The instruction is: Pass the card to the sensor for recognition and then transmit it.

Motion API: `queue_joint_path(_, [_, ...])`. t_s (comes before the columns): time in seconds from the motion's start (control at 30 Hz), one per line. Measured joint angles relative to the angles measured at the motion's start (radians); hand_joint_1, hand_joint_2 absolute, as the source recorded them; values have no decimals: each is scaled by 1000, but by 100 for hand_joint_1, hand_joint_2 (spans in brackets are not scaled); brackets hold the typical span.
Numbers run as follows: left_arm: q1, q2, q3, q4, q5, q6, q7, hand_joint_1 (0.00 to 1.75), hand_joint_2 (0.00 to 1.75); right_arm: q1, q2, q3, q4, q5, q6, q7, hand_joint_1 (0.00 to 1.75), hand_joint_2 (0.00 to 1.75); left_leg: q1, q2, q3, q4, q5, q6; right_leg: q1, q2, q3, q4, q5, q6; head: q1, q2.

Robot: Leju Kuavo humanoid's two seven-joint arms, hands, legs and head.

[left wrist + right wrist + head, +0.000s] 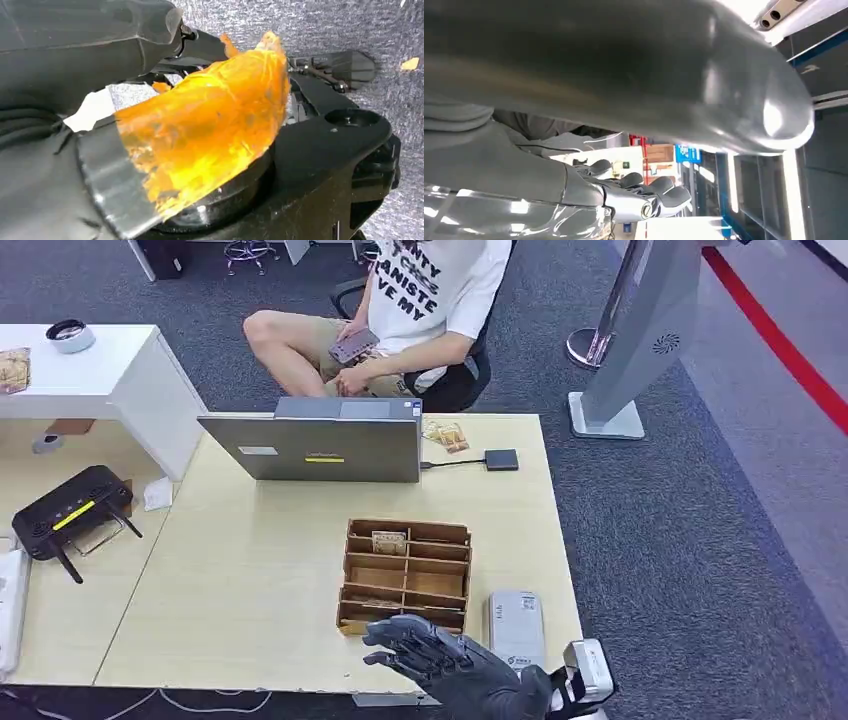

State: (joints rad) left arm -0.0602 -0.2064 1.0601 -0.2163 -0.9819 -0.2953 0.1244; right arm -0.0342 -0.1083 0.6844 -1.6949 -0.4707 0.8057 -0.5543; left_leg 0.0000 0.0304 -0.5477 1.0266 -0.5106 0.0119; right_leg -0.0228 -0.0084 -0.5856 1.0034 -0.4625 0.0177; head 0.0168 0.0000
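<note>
Head view: shirt (432, 280) lettering partly legible.

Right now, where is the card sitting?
In the head view, the card stands in a back-row compartment of the wooden divider box, mid-table, just beyond the right hand and nearer than the laptop.

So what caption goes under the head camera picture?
Robot's right hand hovers open by the wooden card box, beside the grey sensor.

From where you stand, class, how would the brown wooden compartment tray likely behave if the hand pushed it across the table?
The brown wooden compartment tray looks rigid and flat-bottomed, so it would probably slide rather than tip. It seems light, nearly empty, so the right hand hovering at its near edge could shift it easily. The card inside may rattle.
</note>
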Motion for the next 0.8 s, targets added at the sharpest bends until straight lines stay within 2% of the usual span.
queue_joint_path(0.03, [0, 2, 0, 0, 0, 0, -1, 175, 0, 0, 0, 0, 0, 0, 0, 0, 0, 0, 0, 0, 0, 0, 0, 0, 0, 0, 0, 0, 0, 0, 0, 0])
queue_joint_path(0.07, [0, 3, 0, 0, 0, -1, -3, 30, 0, 0, 0, 0, 0, 0, 0, 0, 0, 0, 0, 0, 0, 0, 0, 0, 0, 0, 0, 0, 0, 0, 0, 0])
queue_joint_path(0.1, [0, 5, 0, 0, 0, -3, -7, 0, 0, 0, 0, 0, 0, 0, 0, 0, 0, 0, 0, -1, 0, 0, 0, 0, 0, -1, 0, 0, 0, 0, 0, 0])
queue_joint_path(0.13, [0, 5, 0, 0, -3, -3, -8, 7, 0, 0, 0, 0, 0, 0, 0, 0, 0, 0, 0, 0, 0, 0, 0, 0, 0, -1, 0, 0, 0, 0, 0, 0])
queue_joint_path(0.17, [0, 5, 0, 0, -8, -2, -7, 175, 0, 0, 0, 0, 0, 0, 0, 0, 0, 0, 0, 0, 0, 0, 0, 0, 0, 0, 0, 0, 0, 0, 0, 0])
queue_joint_path(0.23, [-2, 5, 0, 0, -8, 1, -1, 175, 0, 0, 0, 1, 0, 0, 0, 0, 0, 0, 0, 0, 0, 0, 0, 0, 0, 0, 0, 0, 0, 0, 0, 0])
queue_joint_path(0.27, [-3, 5, 0, 0, -8, 0, -1, 42, 0, 0, 0, 1, 0, 0, 0, 0, 0, 0, 0, 0, 0, 0, 0, 0, 0, 0, 0, 0, 0, 0, 0, 0])
queue_joint_path(0.3, [-4, 6, 0, 0, -8, -2, -3, 0, 0, 0, 0, 2, 0, 0, 0, 0, 0, 0, 0, -1, 0, 0, 0, 0, 0, 0, 0, 0, 0, 0, 0, 0])
queue_joint_path(0.33, [-4, 6, 0, 0, -8, -3, -5, 5, 0, -1, 0, 2, 0, 0, 0, 0, 0, 0, -1, -1, 0, 0, 0, 0, -1, 0, 0, 0, 0, 0, 0, 0])
queue_joint_path(0.37, [-4, 6, 0, 0, -9, -3, -5, 175, 0, -1, 0, 3, 0, 0, 0, 0, 0, 0, -1, 0, 0, 0, 0, 0, -1, 0, 0, 0, 0, 0, 0, 0])
queue_joint_path(0.43, [-5, 6, 0, 0, -11, -1, -3, 175, 0, -1, -1, 4, 0, 0, 0, 0, 0, 0, -1, 0, 0, 0, 0, 0, -1, 0, 0, 0, 0, 0, 0, 0])
queue_joint_path(0.47, [-6, 6, 0, 0, -10, 0, -3, 120, 0, -1, -1, 4, 0, 0, 0, 0, 0, 0, -1, 0, 0, 0, 0, 0, -1, 0, 0, 0, 0, 0, 0, 0])
queue_joint_path(0.5, [-7, 7, 0, 0, -9, 0, -3, 10, 0, -1, -1, 4, 0, 0, 0, 0, 0, 0, -1, -1, 0, 0, 0, 0, -1, 0, 0, 0, 0, 0, 0, 0])
queue_joint_path(0.53, [-7, 7, 0, 0, -8, 0, -3, 0, 0, -1, -1, 4, 0, 0, 0, 0, 0, 0, -1, -1, 0, 0, 0, 0, -1, -1, 0, 0, 0, 0, 0, 0])
queue_joint_path(0.57, [-7, 7, 0, 0, -10, 0, -2, 0, 0, -1, -1, 4, 0, 0, 0, 0, 0, 0, -1, -1, 0, 0, 0, 0, -1, -1, 0, 0, 0, 0, 0, 0])
queue_joint_path(0.6, [-7, 7, 0, 0, -11, 0, 0, 168, 0, -1, -1, 4, 0, 0, 0, 0, 0, 0, -1, -1, 0, 0, 0, 0, -1, 0, 0, 0, 0, 0, 0, 0])
queue_joint_path(0.67, [-8, 7, 0, 0, -12, 0, 1, 175, 0, -1, -1, 4, 0, 0, 0, 0, 0, 0, -1, -1, 0, 0, 0, 0, -1, 0, 0, 0, 0, 0, 0, 0])
queue_joint_path(0.7, [-8, 7, 0, 0, -12, 0, 2, 49, 0, -1, -1, 4, 0, 0, 0, 0, 0, 0, -1, -1, 0, 0, 0, 0, -1, 0, 0, 0, 0, 0, 0, 0])
queue_joint_path(0.73, [-8, 7, 0, 0, -11, 0, 2, 49, 0, -1, -1, 4, 0, 0, -1, 0, 0, 0, -1, -1, 0, 0, 0, 0, -1, 0, 0, 0, 0, 0, 0, 0])
queue_joint_path(0.77, [-8, 7, 0, 0, -11, 0, 2, 5, 0, -1, -1, 4, 0, 0, -1, 0, 0, 0, -1, -1, 0, 0, 0, 0, -1, 0, 0, 0, 0, 0, 0, 0])
queue_joint_path(0.8, [-8, 7, 0, 0, -11, 0, 3, 175, 0, -2, -2, 4, 0, 0, -1, 0, 0, 0, -1, -1, 0, 0, 0, 0, -1, 0, 0, 0, 0, 0, 0, 0])
